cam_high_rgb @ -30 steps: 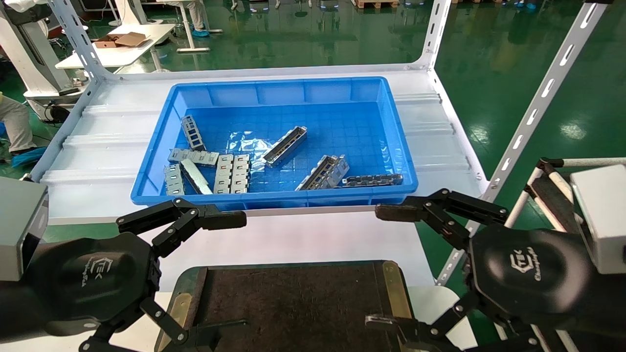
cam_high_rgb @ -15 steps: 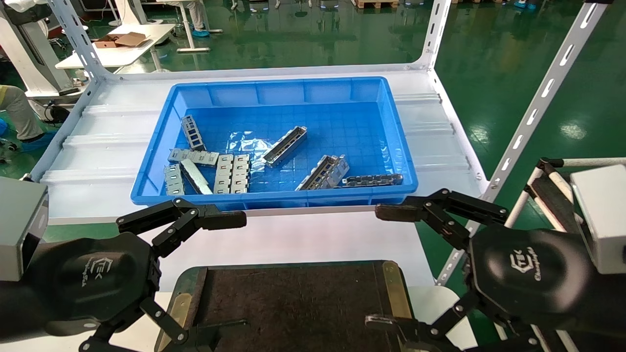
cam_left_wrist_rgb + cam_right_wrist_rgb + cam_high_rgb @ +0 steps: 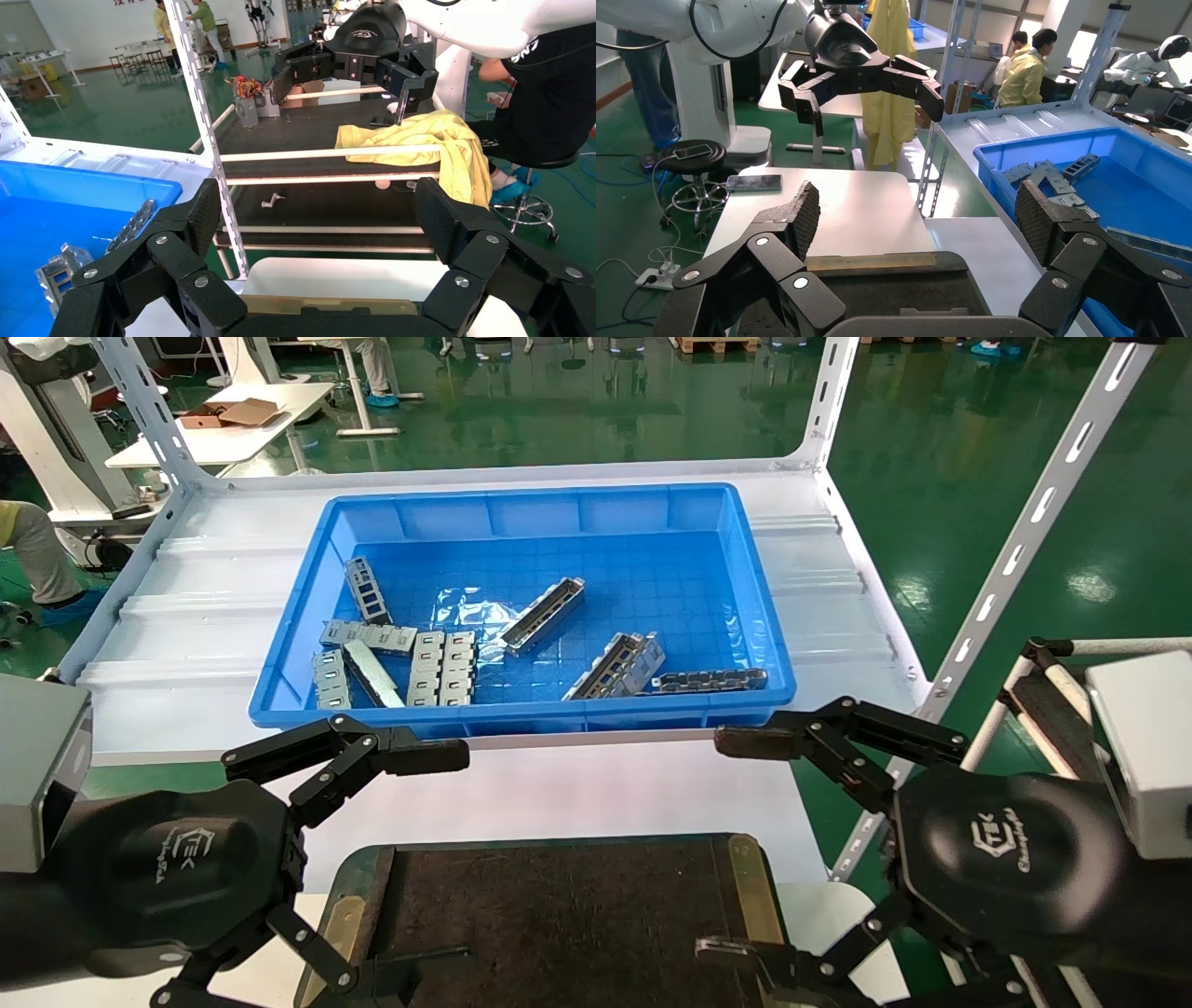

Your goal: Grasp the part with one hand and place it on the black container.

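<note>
nothing in the workspace is seen to have changed over the last second: both arms are held as before, so the grasp is judged not yet begun. worktop [image 3: 596, 794] is occupied by the blue bin [image 3: 521, 714], with the black container [image 3: 559, 915] nearest the robot. left pincer [image 3: 424, 854] and right pincer [image 3: 736, 845] are held wide and empty beside the container. the part [image 3: 543, 615] lies mid-bin, well apart from both.

A factory or robotics workshop: a glossy green floor [image 3: 978, 458] surrounds a white slotted-steel rack [image 3: 1034, 523], on which a blue bin [image 3: 559, 514] holds metal parts; beyond the rack stand workbenches and other robots.
</note>
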